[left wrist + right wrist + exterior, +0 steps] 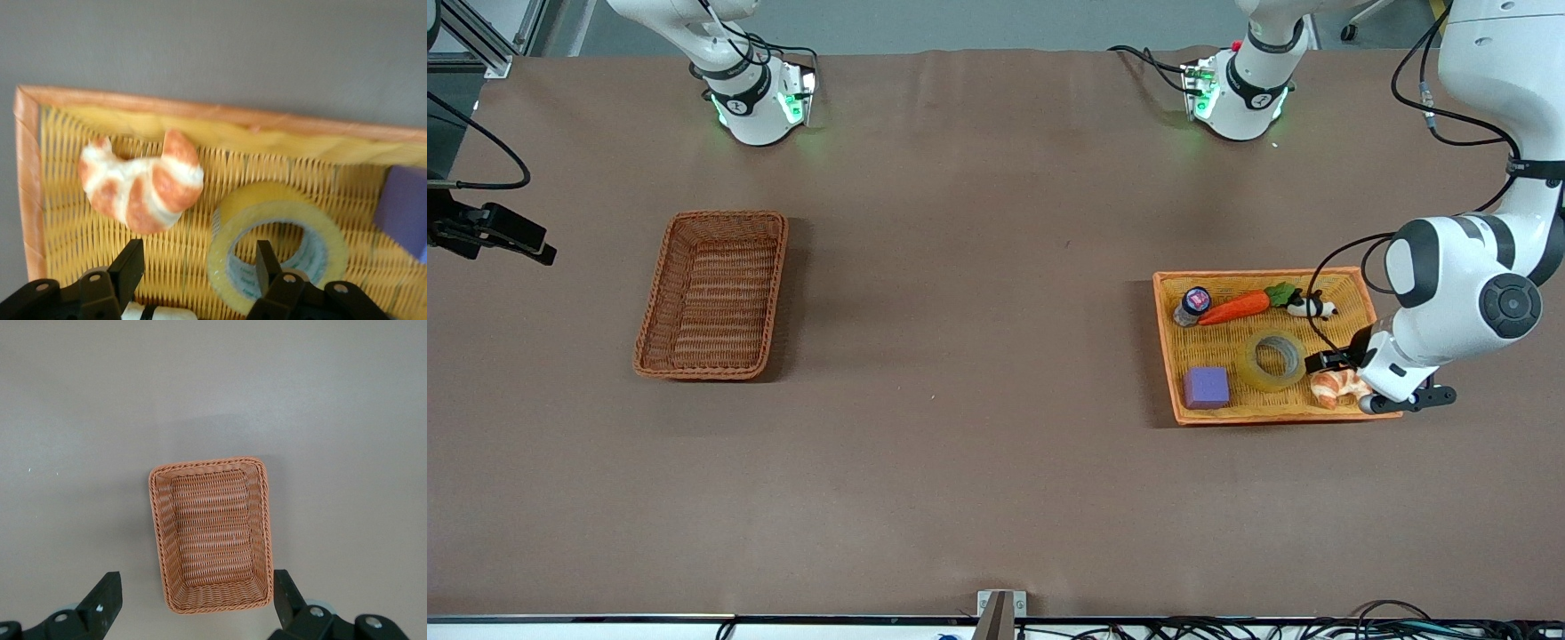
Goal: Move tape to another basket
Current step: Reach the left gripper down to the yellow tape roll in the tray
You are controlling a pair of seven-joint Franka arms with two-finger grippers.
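Note:
The tape (1246,364) lies flat in the light-orange tray (1165,347) at the left arm's end of the table. My left gripper (1327,363) hangs low over the tray, open and empty. In the left wrist view one finger (265,263) is over the tape's (280,200) hole and the other finger (130,267) is over bare weave, so my left gripper (199,257) straddles one side of the ring. The reddish-brown basket (654,311) stands empty at the right arm's end. My right gripper (197,583) is open, high over the basket (207,463), and at the left edge of the front view.
In the tray with the tape are a croissant toy (1334,387) beside it, a purple block (1207,388), a carrot toy (1236,308), a small bottle (1192,305) and a panda toy (1312,308). The croissant (140,183) lies near the tray's rim (200,110).

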